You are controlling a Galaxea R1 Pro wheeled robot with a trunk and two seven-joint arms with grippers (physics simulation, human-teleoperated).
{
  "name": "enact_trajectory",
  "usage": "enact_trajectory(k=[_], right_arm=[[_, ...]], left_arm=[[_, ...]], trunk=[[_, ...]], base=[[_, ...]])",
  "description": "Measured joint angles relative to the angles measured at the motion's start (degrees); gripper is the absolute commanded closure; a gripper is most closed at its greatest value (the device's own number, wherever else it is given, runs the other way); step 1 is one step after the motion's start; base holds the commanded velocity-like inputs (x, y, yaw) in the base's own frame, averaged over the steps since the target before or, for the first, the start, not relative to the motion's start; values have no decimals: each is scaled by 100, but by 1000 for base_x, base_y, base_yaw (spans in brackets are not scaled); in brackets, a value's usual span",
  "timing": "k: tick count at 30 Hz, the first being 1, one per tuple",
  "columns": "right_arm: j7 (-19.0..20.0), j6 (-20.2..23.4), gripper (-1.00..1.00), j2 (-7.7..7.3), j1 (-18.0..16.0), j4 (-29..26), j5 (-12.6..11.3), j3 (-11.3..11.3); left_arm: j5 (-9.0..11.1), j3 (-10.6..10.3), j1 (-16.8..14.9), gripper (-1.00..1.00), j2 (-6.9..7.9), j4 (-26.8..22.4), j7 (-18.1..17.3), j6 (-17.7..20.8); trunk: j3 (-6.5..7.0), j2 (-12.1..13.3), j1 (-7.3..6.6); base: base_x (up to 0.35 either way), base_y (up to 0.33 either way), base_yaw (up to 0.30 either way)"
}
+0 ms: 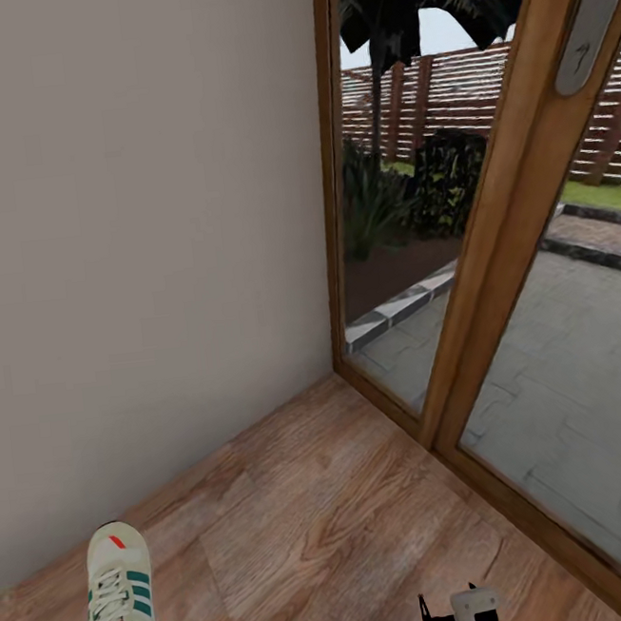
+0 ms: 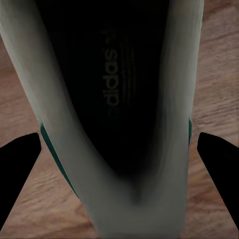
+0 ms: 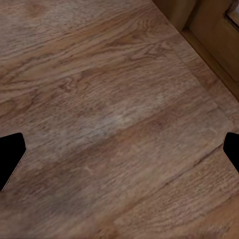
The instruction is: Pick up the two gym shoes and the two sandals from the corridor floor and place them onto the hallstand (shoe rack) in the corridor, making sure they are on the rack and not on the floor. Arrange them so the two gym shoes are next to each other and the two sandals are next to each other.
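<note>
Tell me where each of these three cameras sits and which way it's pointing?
Head view: on the robot's head, looking down at the corridor floor, a gym shoe and a glass door; the right gripper shows at the bottom edge.
Left wrist view: by the left gripper, facing into the shoe's opening between dark fingertips.
Right wrist view: by the right gripper, facing bare planks; fingertips at the edges.
Shared: head and left wrist views both show the shoe.

Wall: I see a plain grey wall (image 1: 142, 252) ahead.
Door: wooden-framed glass door (image 1: 497, 262), grey handle (image 1: 586, 23).
Outside: paved patio (image 1: 568, 398), dark shrubs (image 1: 413, 190), slatted fence (image 1: 459, 84).
</note>
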Motion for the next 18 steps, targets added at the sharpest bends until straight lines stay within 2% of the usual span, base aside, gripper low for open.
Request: enact_trajectory(k=[18], right_arm=[[-2, -6, -100, 0, 0, 0, 0, 0]], left_arm=[[-3, -9, 0, 100, 0, 1, -7, -1]], trunk=[[-105, 0, 0]], base=[[4, -15, 218]])
